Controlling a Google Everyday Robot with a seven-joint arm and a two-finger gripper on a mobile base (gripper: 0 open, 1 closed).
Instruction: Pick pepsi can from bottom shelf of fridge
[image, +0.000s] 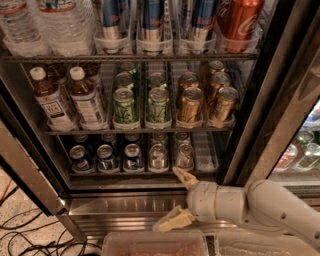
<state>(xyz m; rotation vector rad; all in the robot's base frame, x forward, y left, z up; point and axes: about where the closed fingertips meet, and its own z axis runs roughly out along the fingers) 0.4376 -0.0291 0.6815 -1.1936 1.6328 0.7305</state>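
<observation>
Pincer: cream two-finger gripper (176, 199), spread wide, empty, just below dark wire bottom shelf (205, 155).
Can: dark-blue pepsi can (106, 158), left part of that shelf.

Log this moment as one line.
gripper: open, outside fridge, below bottom shelf | pepsi can: on shelf, untouched | grasp: none

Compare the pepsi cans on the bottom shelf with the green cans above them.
The pepsi cans are dark blue with a round logo; the green cans are pale green. The pepsi cans stand on the bottom shelf, the green cans one rack higher. Both stand upright with silver tops. The gripper, open, is before the steel sill of the fridge, right of the pepsi cans, touching neither.
</observation>
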